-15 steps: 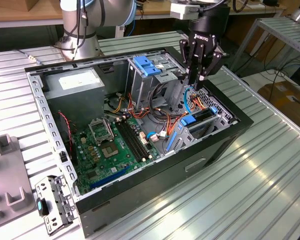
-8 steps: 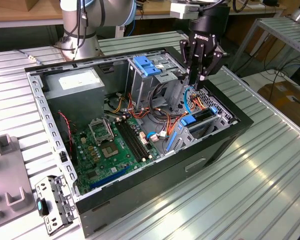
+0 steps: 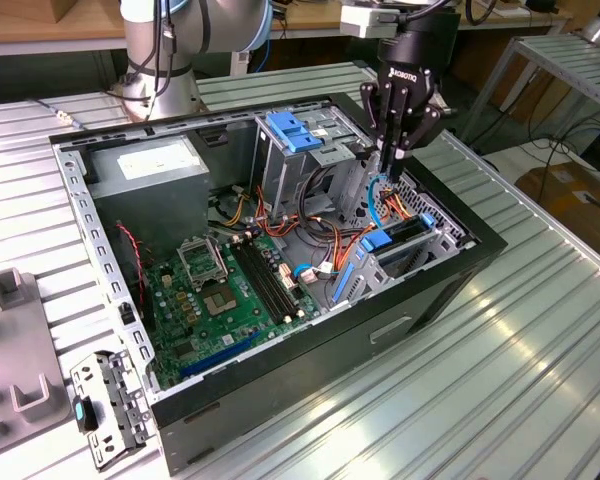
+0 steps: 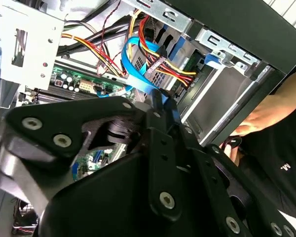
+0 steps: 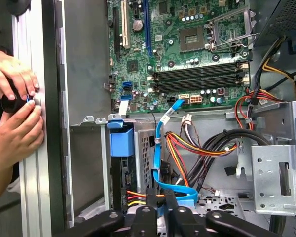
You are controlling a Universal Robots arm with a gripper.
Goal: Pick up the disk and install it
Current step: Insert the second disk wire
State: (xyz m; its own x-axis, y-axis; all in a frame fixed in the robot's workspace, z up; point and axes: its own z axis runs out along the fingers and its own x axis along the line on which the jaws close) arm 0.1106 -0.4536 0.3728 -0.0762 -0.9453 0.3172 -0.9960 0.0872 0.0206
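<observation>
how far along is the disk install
Done: the disk looks seated in the drive bay, no longer carried. In hand: the gripper appears closed on the blue cable beside that bay. Left: the pictures don't show this cable plugged into the disk, so connection looks unfinished.

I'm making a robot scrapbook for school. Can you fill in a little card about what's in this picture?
place: open black metal computer case on a ribbed silver metal table
inside: green circuit board, big grey power-supply box
end effector: above the drive bay, right by a flat blue cable
person: two hands off to the side of the case
</observation>
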